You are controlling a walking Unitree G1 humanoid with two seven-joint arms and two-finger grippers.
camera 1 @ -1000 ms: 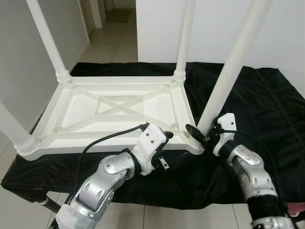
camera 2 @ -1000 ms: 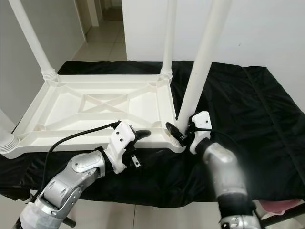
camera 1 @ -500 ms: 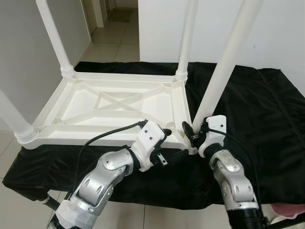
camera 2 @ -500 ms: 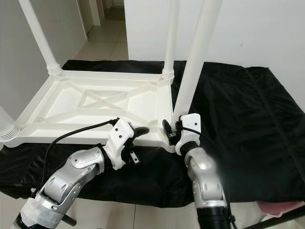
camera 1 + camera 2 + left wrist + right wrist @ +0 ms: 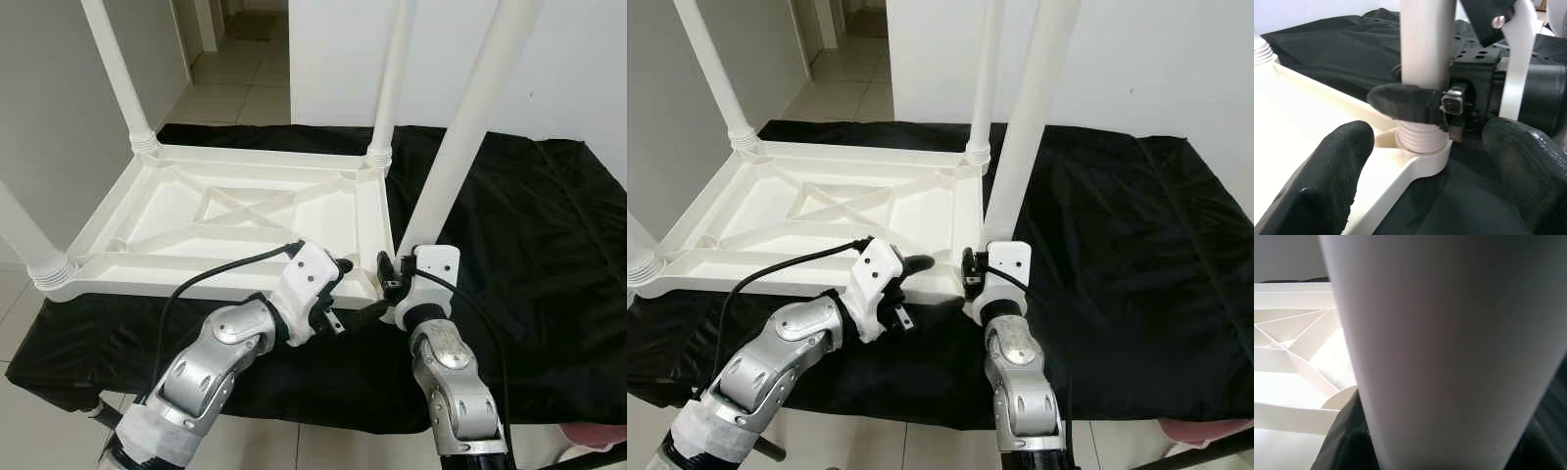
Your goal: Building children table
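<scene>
A white children's table top [image 5: 167, 211] lies upside down on a black cloth. Its near-right leg [image 5: 460, 147] stands in the corner socket. My right gripper [image 5: 397, 277] is shut around the base of that leg, and one finger [image 5: 1405, 100] wraps it just above the threaded end [image 5: 1422, 137]. In the right wrist view the leg [image 5: 1440, 342] is very close, with a dark finger [image 5: 1347, 431] beside it. My left gripper [image 5: 358, 291] hovers open at the same corner. Its fingers [image 5: 1327, 176] stand wide apart and hold nothing.
Three more white legs stand upright: far left [image 5: 122, 78], far right [image 5: 392, 78], near left [image 5: 29, 245]. The black cloth [image 5: 529, 245] stretches to the right. A white wall is behind, a tiled floor and doorway at the far left.
My right wrist has swung around the leg's base from its right side toward the front, still gripping. The left gripper stays at the corner. The camera has shifted a little.
</scene>
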